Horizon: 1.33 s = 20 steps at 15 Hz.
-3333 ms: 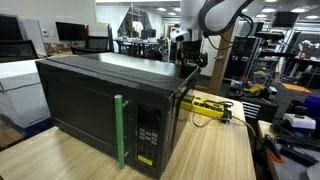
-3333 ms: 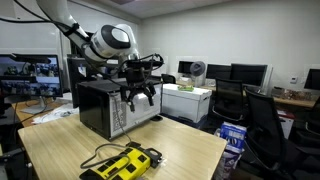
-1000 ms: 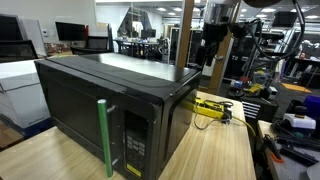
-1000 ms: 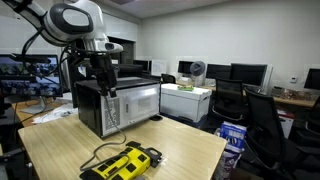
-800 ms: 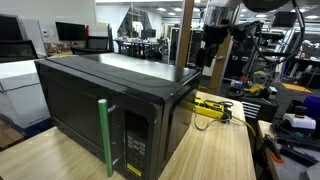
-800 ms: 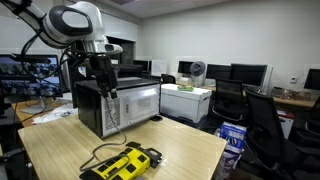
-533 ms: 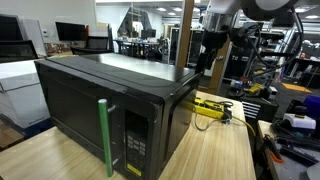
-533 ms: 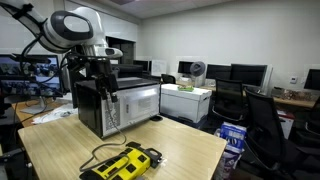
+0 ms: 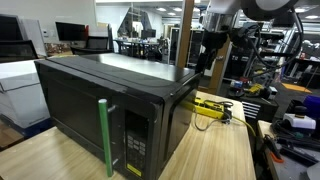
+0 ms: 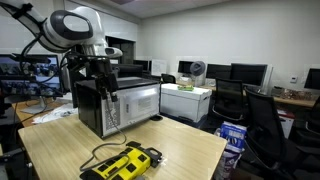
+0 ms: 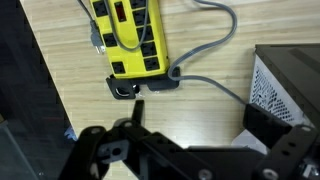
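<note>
A black microwave (image 9: 100, 110) with a green door handle (image 9: 103, 137) stands on the wooden table (image 9: 215, 150); it also shows in the other exterior view as the microwave (image 10: 118, 105). My gripper (image 9: 203, 62) hangs open beside its far right corner, holding nothing. In an exterior view the gripper (image 10: 106, 86) hovers beside the microwave's back, about level with its top. In the wrist view the gripper (image 11: 200, 118) has its dark fingers (image 11: 138, 110) spread wide over bare wood, with the microwave's vented corner (image 11: 285, 85) at the right.
A yellow power strip (image 9: 210, 105) with grey cables lies on the table beside the microwave; it also shows as the power strip (image 10: 125, 162) and the power strip (image 11: 125, 38). Office desks, monitors and a chair (image 10: 265, 120) surround the table.
Some seconds ago the gripper was lower, against the microwave's side; the microwave has since turned slightly. Over the last second the arm's upper part shifted a little and the jaws stayed open.
</note>
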### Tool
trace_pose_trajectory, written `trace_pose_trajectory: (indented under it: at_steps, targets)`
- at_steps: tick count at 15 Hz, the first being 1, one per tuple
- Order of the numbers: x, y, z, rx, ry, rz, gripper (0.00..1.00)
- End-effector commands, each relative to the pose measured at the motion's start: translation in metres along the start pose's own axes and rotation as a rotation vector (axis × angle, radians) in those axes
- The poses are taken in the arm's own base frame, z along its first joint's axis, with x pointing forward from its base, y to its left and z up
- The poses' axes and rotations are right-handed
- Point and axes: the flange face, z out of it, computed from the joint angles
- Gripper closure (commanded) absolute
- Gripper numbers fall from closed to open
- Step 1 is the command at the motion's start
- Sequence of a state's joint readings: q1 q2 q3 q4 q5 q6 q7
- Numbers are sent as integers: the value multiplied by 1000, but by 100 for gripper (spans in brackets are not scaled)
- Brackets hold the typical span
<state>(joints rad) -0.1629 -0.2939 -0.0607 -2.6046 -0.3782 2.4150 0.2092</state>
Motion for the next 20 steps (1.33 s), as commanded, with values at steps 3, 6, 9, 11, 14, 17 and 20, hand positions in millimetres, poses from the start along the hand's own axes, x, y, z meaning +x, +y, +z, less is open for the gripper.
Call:
trace_pose_trajectory:
  at_steps: [3, 6, 9, 11, 14, 17, 20]
  targets:
    - [8, 10, -10, -15, 73, 21, 0]
    - [13, 28, -10, -5, 69, 43, 0]
    - [13, 40, -8, 87, 16, 35, 0]
    - [12, 50, -4, 110, -19, 12, 0]
    - [12, 61, 0, 171, -94, -69, 0]
    - [15, 71, 0, 202, -122, -59, 0]
    - [20, 71, 1, 214, -138, -67, 0]
